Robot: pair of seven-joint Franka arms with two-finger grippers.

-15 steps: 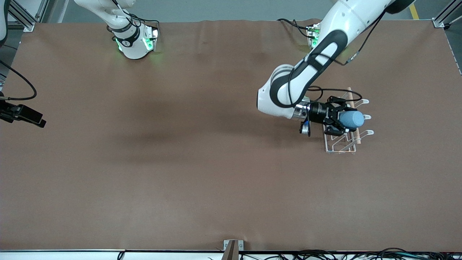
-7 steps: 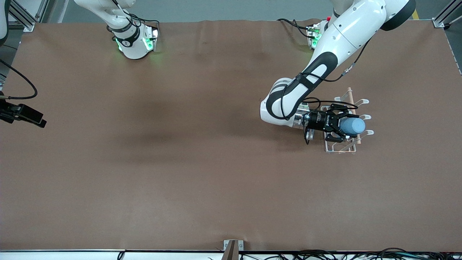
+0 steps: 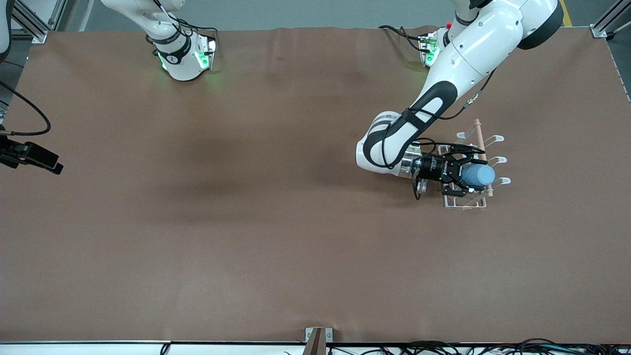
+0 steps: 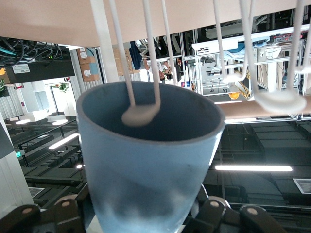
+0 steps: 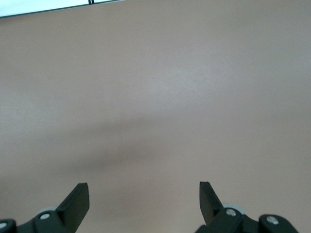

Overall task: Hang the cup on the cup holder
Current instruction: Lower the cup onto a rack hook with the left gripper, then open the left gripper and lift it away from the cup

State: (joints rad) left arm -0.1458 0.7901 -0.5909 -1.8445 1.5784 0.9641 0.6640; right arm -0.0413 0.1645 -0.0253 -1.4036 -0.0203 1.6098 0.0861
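My left claw [image 3: 466, 176] grips the cup [image 3: 478, 175] over the rack [image 3: 466, 203], a looped prong tip [image 4: 141, 114] just inside its mouth. Tilt off-line and the smooth, tapered blue plastic could snag the thin white wire. My right claw [image 5: 144, 195] waits, spread wide, over bare table [image 3: 246, 222].

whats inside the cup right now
In the left wrist view, one loop-tipped prong of the rack reaches into the cup's open mouth. The left gripper holds the cup. The cup's wall hides its bottom.
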